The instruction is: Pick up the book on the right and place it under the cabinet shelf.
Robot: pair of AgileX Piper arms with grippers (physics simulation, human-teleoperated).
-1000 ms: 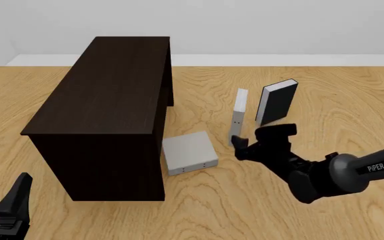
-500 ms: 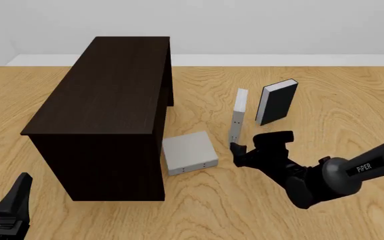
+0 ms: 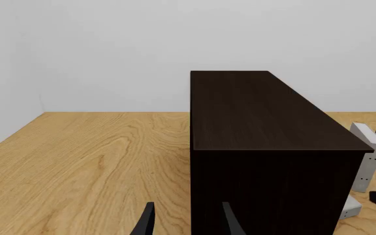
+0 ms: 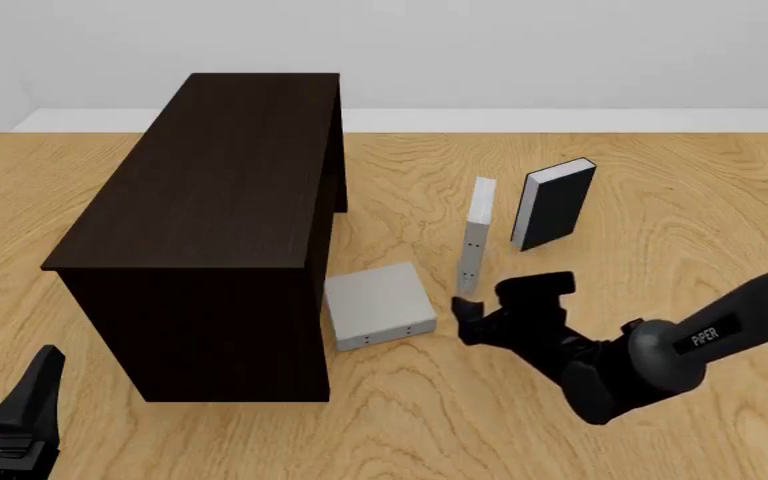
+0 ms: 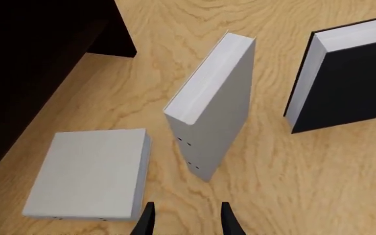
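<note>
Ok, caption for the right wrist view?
Open right end effector above a flat grey book, beside two upright books, one grey, one black.

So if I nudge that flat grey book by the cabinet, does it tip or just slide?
The grey book lies flat on the table, so tipping looks unlikely; it should slide. Its squared, blocky shape suggests it is stiff. The right gripper hovers beside it, open.

Slim grey bk (image 4: 476, 236) upright; black bk (image 4: 554, 204) (upright) nearby

Matt, near-black wood cabinet (image 4: 211, 215) on a pale grained-wood desk (image 4: 651, 170); the grey book (image 4: 377, 303) has a smooth matt cover and white paper edges.
</note>
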